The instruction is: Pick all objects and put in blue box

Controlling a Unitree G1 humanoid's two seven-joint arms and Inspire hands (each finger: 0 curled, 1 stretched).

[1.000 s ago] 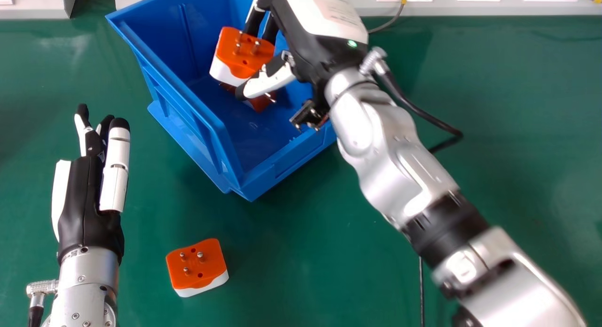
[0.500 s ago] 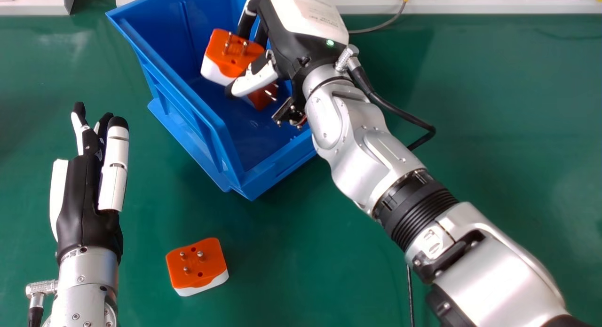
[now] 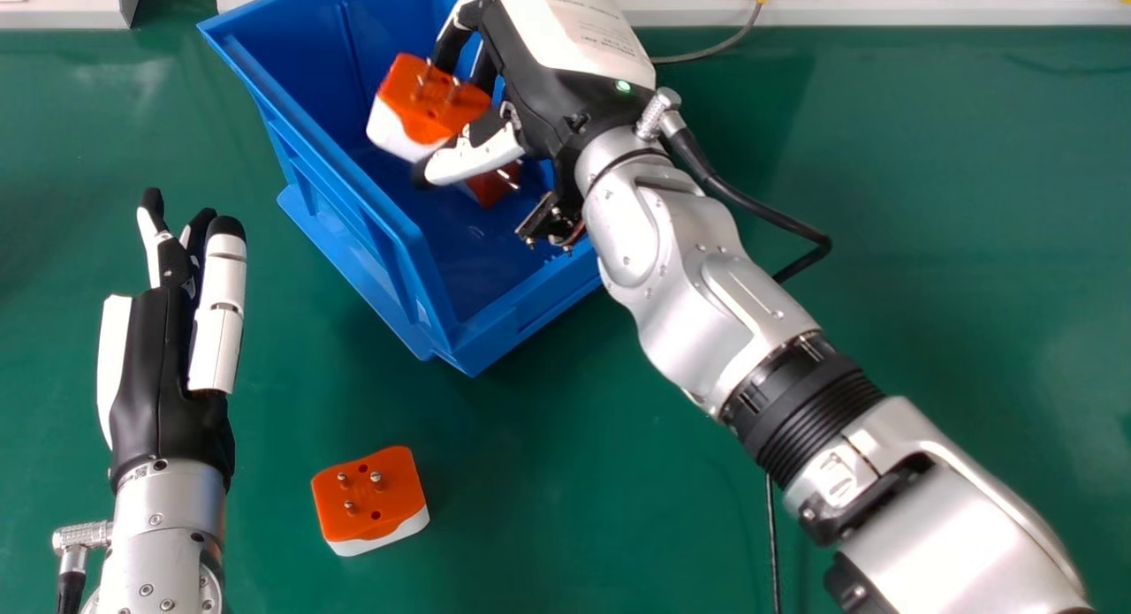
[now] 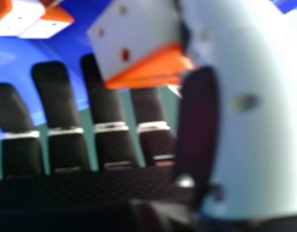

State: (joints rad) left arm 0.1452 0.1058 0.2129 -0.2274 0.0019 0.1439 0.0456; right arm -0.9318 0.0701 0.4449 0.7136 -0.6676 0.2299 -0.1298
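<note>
A green surface (image 3: 574,473) carries the blue box (image 3: 353,199). Over it, the right robot hand (image 3: 473,155) clamps an orange-and-white adapter (image 3: 411,115); the left robot hand (image 3: 163,384) has fingers extended. Another adapter (image 3: 488,190) lies inside, the nearer adapter (image 3: 371,499) outside. Small print (image 3: 594,22) looks unreadable.

right robot hand (image 3: 552,93) moved leftward, pinched orange-and-white plug adapter (image 3: 415,110) shifted left with it
</note>
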